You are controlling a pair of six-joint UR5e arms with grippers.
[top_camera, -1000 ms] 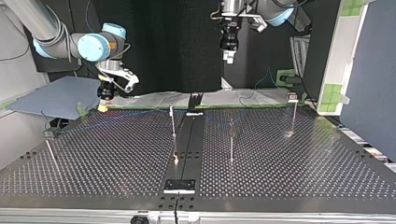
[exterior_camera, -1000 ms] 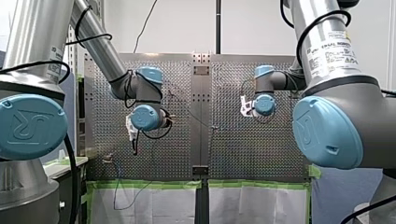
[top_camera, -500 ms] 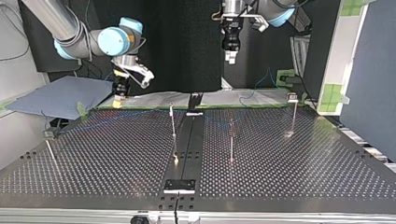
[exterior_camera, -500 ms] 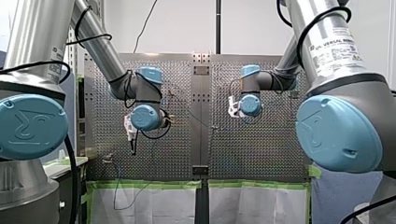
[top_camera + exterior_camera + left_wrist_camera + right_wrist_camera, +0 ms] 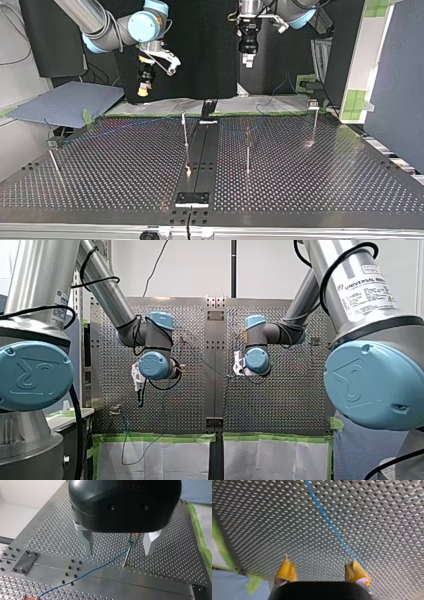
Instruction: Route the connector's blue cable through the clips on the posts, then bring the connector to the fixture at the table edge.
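Two grippers, both back off the board, both empty.

Front view: left gripper [image 5: 140, 399] points forward at the upright board. The right gripper [image 5: 237, 366] is well apart from it, across the centre strip. A loop of the blue cable [image 5: 123, 440] dangles below the left one, past the board edge. Too small here to read the fingers.

Top view: the right gripper, yellow-tipped, is well back from the board. The cable is a thin line on the board well ahead of it, running crosswise toward the nearest post [image 5: 185, 131]. The left gripper is just as far back. Where the cable ends is too small to tell.

Left wrist view: the metal fingers [image 5: 86, 541] are spread apart with nothing held. Another post [image 5: 127, 558] stands ahead of the gap, closer to one finger, with an orange clip [image 5: 134, 533] at its top. The cable leaves that clip and slants away behind the other finger and well beyond it.

Right wrist view: the yellow pads [image 5: 287, 571] are apart with nothing between them. The cable runs lengthwise straight ahead of the gripper, and its near stretch comes in at one pad, not in the gap.

Judgement: the right gripper sits just off the cable's line and needs a small sideways shift before it moves in. The left already straddles cable and post.
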